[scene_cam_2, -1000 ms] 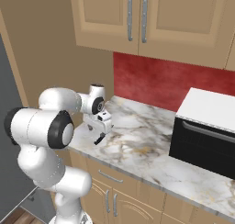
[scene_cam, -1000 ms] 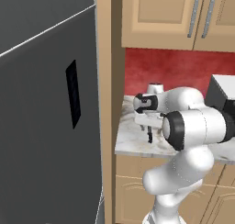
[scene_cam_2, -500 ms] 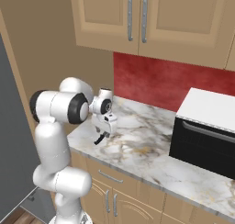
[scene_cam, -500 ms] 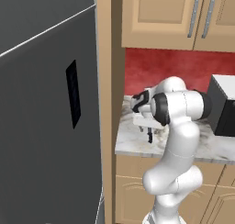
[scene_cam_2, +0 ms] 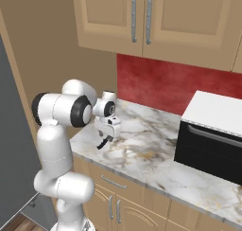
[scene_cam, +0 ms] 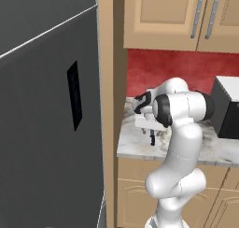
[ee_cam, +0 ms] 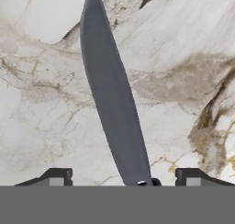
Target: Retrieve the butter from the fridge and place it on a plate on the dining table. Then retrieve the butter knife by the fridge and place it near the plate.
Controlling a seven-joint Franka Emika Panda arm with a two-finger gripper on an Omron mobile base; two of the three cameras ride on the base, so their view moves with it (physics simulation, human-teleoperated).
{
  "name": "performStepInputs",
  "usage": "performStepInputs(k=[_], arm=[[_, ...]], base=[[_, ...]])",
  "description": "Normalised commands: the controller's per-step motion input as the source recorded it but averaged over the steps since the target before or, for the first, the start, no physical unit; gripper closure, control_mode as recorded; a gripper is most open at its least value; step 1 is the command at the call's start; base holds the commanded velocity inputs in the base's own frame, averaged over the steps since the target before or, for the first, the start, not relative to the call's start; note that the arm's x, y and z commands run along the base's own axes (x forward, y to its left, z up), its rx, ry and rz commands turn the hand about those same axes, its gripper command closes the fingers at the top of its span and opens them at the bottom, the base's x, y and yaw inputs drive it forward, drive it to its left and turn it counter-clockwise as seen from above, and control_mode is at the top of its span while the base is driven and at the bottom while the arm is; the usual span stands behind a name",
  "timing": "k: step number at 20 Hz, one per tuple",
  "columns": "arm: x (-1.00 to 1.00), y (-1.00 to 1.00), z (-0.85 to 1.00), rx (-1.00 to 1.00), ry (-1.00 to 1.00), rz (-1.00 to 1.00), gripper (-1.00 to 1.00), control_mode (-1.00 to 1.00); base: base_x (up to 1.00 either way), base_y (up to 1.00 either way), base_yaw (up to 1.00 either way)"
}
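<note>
— Lower now than a second ago, the white arm's two-finger gripper (ee_cam: 124, 177) hangs over the marble counter (scene_cam_2: 156, 154) beside the tall matte grey fridge (scene_cam: 46, 129).

— And the fingers?

— Spread wide, one dark tip (ee_cam: 57, 176) either side of the slim dark grey butter knife (ee_cam: 112, 103), gripping nothing. Its smooth tapered blade lies flat on the veined white-and-tan stone, well away from the glossy black microwave (scene_cam_2: 212, 140).
</note>
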Motion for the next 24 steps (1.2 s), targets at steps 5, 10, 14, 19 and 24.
performStepInputs(k=[5, 10, 14, 19, 24], arm=[[-0.23, 0.00, 0.00, 0.00, 0.00, 0.01, -1.00, -1.00], [-0.46, -0.01, 0.13, 0.00, 0.00, 0.01, -1.00, -1.00], [-0.40, 0.00, 0.13, 0.00, -0.01, 0.00, -1.00, -1.00], [-0.06, -0.01, 0.00, 0.00, 0.00, 0.00, -1.00, -1.00], [0.02, 0.00, -0.14, 0.00, 0.02, 0.00, -1.00, -1.00]], base=[[0.00, 0.00, 0.00], [0.00, 0.00, 0.00], [0.00, 0.00, 0.00], [0.00, 0.00, 0.00], [0.00, 0.00, 0.00]])
